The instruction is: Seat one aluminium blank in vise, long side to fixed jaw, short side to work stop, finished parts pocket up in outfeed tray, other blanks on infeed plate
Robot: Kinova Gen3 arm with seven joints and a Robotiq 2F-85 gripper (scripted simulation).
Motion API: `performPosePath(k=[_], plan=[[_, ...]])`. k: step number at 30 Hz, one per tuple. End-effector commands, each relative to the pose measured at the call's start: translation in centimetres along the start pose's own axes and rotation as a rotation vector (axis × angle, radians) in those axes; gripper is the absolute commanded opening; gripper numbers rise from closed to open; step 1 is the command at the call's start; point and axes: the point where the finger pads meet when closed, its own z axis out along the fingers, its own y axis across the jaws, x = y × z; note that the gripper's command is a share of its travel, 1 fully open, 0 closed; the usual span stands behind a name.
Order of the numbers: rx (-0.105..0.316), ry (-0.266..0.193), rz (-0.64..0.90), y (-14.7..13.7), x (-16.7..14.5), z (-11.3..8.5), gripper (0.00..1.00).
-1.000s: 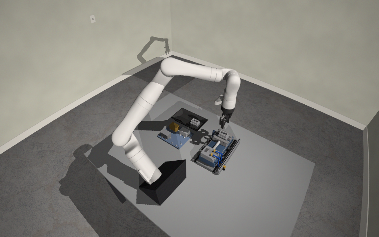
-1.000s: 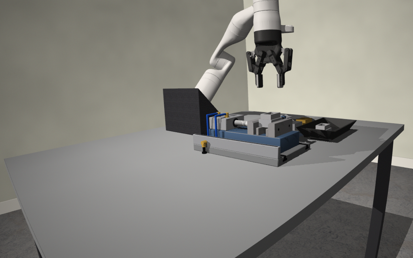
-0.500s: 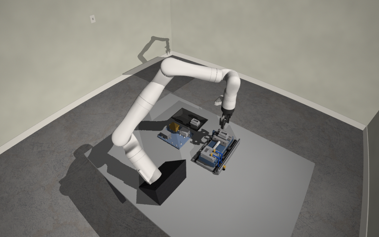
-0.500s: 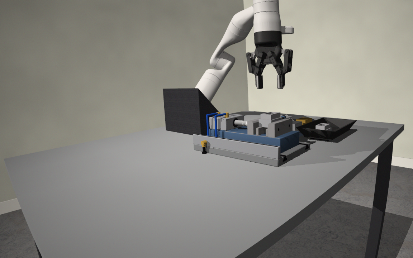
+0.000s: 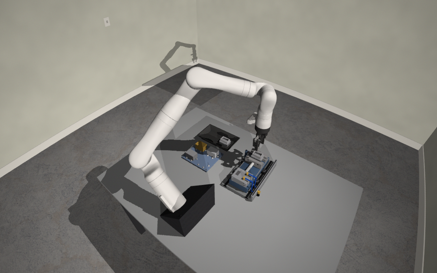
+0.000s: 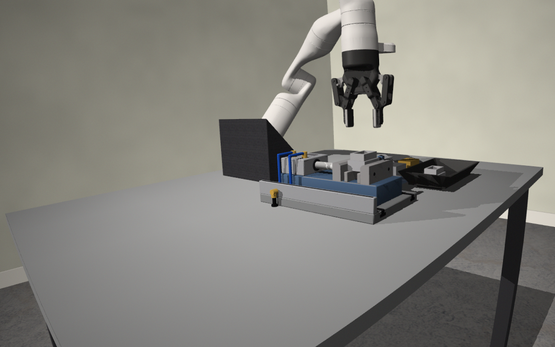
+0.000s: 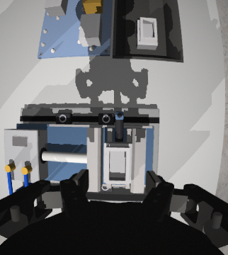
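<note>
My gripper [image 6: 361, 124] is open and empty. It hangs well above the vise [image 6: 335, 181], straight over the opening, and also shows in the overhead view [image 5: 257, 146] and the wrist view [image 7: 117, 184]. A grey part with a pocket on top [image 7: 117, 164] sits in the vise opening between the moving jaw [image 7: 94, 156] and the fixed jaw [image 7: 140, 156]. Its top stands above the jaws [image 6: 363, 156]. The dark work stop [image 7: 119, 127] is just beyond its far short end. A second pocketed part [image 7: 146, 32] lies in the black outfeed tray, pocket up.
The blue infeed plate [image 5: 201, 156] holds a brass blank [image 5: 200, 146] and two aluminium blanks [image 5: 189, 155] [image 5: 213, 152]. The vise's hose block with blue hoses [image 7: 20, 152] is at the end away from the gripper. The arm's black base block [image 5: 189, 208] stands near the table edge.
</note>
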Motion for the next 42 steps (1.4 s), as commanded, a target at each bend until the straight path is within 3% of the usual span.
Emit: performPosePath(k=[1,18,42], plan=[[0.002,0.002,0.001,-0.1,0.1,0.5,0.67],[0.002,0.002,0.001,-0.1,0.0,3.2,0.67],[0.002,0.002,0.001,0.0,0.0,4.3,0.67]])
